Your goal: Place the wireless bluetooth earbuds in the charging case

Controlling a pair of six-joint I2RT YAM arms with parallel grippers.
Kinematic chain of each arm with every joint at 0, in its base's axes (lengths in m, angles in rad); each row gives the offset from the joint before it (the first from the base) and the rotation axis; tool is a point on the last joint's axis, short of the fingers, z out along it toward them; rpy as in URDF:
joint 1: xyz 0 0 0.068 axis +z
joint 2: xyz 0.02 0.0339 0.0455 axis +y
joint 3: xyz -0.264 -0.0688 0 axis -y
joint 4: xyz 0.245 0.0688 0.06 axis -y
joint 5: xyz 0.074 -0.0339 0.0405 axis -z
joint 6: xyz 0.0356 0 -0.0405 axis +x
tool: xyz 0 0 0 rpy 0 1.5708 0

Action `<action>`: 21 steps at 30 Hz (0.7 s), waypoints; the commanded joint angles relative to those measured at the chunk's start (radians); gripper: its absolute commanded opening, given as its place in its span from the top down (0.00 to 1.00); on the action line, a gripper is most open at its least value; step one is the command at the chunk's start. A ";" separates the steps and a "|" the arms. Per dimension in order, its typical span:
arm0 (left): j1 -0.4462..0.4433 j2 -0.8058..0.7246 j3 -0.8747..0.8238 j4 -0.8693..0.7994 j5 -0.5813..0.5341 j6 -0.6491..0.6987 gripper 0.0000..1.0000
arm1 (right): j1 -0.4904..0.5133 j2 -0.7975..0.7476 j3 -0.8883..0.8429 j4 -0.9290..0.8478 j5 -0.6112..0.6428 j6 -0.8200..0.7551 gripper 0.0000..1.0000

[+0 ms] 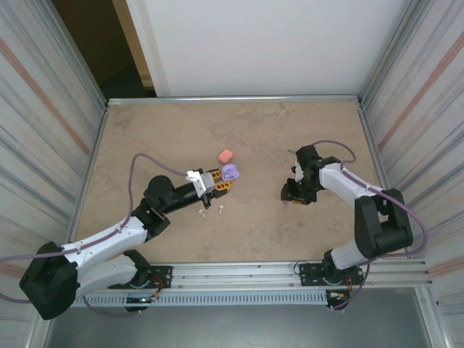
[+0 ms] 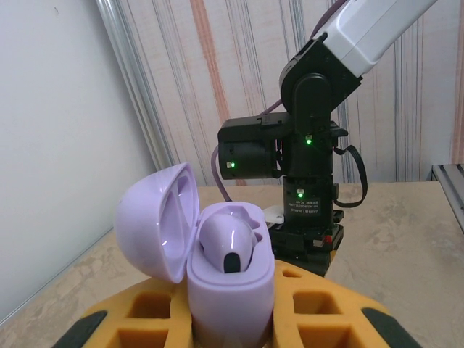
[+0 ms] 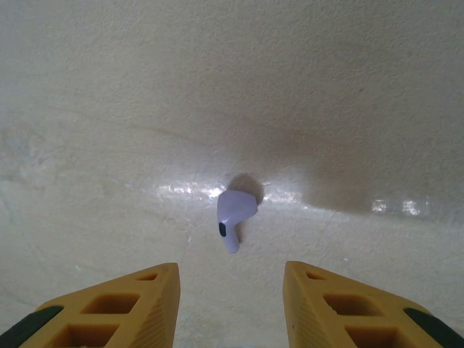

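**Inspector:** Left side first. What is held?

**Operator:** The left fingers (image 2: 116,319) pinch the purple charging case (image 2: 230,290) by its base, upright, mouth up. In the left wrist view its lid hangs open toward 9 o'clock. One seated purple earbud (image 2: 228,245) is in the case.

**Inspector:** What is around it?

**Operator:** From the top view, a pink case (image 1: 226,154) lies on the desk (image 1: 254,239) near the purple one, at its 11 o'clock. Two white earbuds (image 1: 220,208) lie close by at its 7 o'clock.

**Inspector:** Right side.

**Operator:** The right fingers (image 3: 163,312) stand spread, pinching nothing. The loose purple earbud (image 3: 235,214) lies on the desk just ahead of them, in line with the gap. It is well apart from the case, at its 4 o'clock.

**Inspector:** Its orientation?

**Operator:** In the right wrist view the long axis runs 12 to 6. The rounded head is at 12 and the stem at 6, toward the fingers and leaning slightly to 7. A dark spot on the stem faces 9.

**Inspector:** What do you find on the step in hand?

**Operator:** I judge it to be the pickup of the loose earbud. The fingers should go forward and low until they bracket the head, then close gently across its narrow width. The piece is small and smooth, so an off-centre squeeze could shoot it away. The stem should be left free for seating. The case must stay level, mouth up.
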 commanded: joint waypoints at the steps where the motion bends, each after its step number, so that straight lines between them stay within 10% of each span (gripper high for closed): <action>1: -0.005 -0.024 0.002 0.009 -0.006 0.019 1.00 | 0.017 0.033 0.042 -0.024 0.037 -0.020 0.60; 21: -0.004 -0.036 0.002 -0.009 -0.004 0.022 1.00 | 0.070 0.173 0.108 -0.030 0.086 -0.028 0.65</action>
